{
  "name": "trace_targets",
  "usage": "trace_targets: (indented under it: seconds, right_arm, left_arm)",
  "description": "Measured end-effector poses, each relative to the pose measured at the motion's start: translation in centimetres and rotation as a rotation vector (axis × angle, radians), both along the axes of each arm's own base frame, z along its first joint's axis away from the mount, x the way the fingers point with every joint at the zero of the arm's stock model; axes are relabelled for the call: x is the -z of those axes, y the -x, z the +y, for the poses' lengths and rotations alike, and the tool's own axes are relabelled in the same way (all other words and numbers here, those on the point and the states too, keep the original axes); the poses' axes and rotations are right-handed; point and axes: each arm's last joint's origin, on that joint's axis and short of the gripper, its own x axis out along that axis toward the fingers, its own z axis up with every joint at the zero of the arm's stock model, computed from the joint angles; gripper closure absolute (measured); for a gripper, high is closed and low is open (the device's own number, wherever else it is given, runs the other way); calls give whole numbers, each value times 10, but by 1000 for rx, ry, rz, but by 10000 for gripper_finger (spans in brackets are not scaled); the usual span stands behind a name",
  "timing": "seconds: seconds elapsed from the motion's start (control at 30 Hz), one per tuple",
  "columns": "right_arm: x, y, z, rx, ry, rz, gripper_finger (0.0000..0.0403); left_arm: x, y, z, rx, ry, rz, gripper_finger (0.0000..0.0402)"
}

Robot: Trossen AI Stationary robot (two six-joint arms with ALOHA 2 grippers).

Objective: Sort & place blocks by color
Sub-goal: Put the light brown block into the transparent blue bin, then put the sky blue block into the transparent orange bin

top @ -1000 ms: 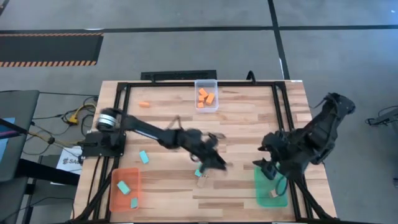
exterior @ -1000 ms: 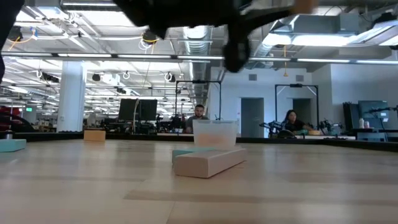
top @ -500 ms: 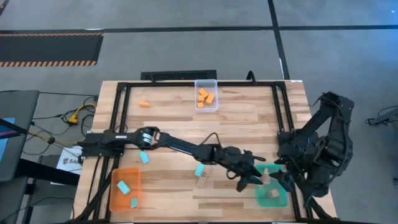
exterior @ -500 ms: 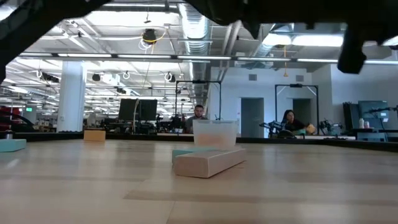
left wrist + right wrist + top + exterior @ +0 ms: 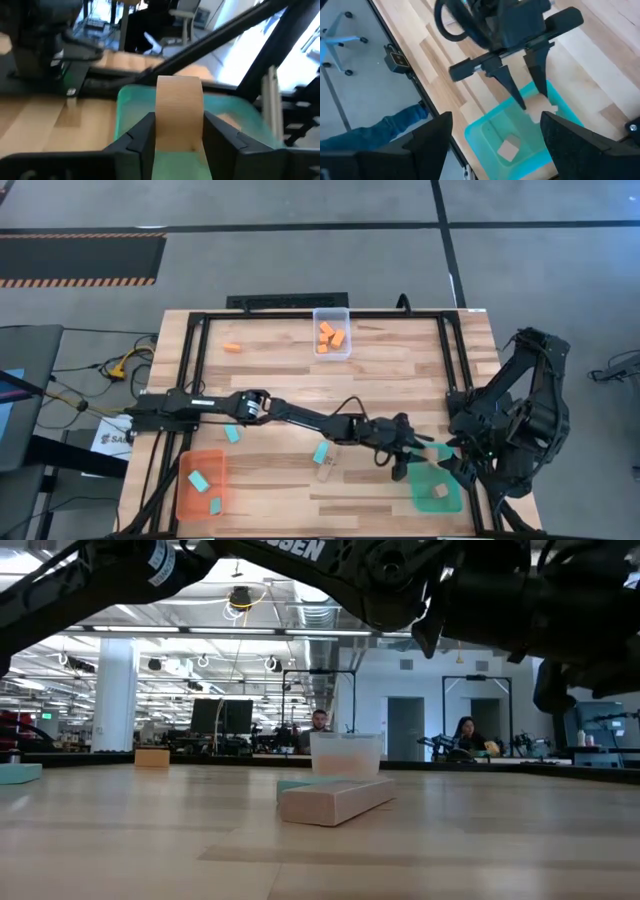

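Note:
My left gripper (image 5: 430, 452) reaches across the table from the left, shut on a tan wood block (image 5: 179, 112). It holds the block over the left rim of the green tray (image 5: 420, 490) at the near right. Another tan block (image 5: 509, 148) lies in that tray. My right gripper (image 5: 495, 150) hangs open above the tray, beside the table's right edge, with nothing between its fingers. One more tan block (image 5: 326, 473) and two teal blocks (image 5: 321, 452) (image 5: 232, 433) lie on the table. An orange block (image 5: 231, 348) lies at the far left. My left gripper pinches the tan block by two opposite sides (image 5: 160, 125) between its two fingers (image 5: 142, 137). The fingers come nearly level from the table's left, tipped slightly down. The block sticks out past the fingertips, lifted clear above the green tray's rim (image 5: 520, 102).
An orange tray (image 5: 190, 500) with teal blocks sits at the near left. A clear tray (image 5: 332, 352) holding orange blocks stands at the far middle. A black frame (image 5: 200, 320) borders the table. People sit in the room beyond.
My left gripper has swept from the table's middle toward its right edge and down, rolling as it went. It has carried the tan block to the green tray. My right gripper has drawn back a little toward the right edge and stays open.

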Motion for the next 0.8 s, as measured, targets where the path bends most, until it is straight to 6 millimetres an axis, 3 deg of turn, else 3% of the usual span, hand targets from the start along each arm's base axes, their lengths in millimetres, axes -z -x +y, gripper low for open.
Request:
trace_targets:
  seconds: [0.27,0.4,0.5,0.6,0.77,0.8]
  right_arm:
    - [0,0,0,-26,16,3,81]
    - [0,0,0,-26,16,3,81]
    - [0,0,0,-26,13,2,81]
    - [0,0,0,-26,12,0,81]
    - [0,0,0,-39,33,-18,81]
    - [-1,-1,-1,-41,42,-29,81]
  left_arm:
    - [0,-2,12,-4,52,29,205]
    - [1,-2,21,95,78,62,179]
    - [-8,3,32,135,60,216,175]
    - [-30,21,42,94,-27,400,182]
    - [-98,69,47,16,-89,645,191]
    - [-103,77,46,2,-76,703,191]
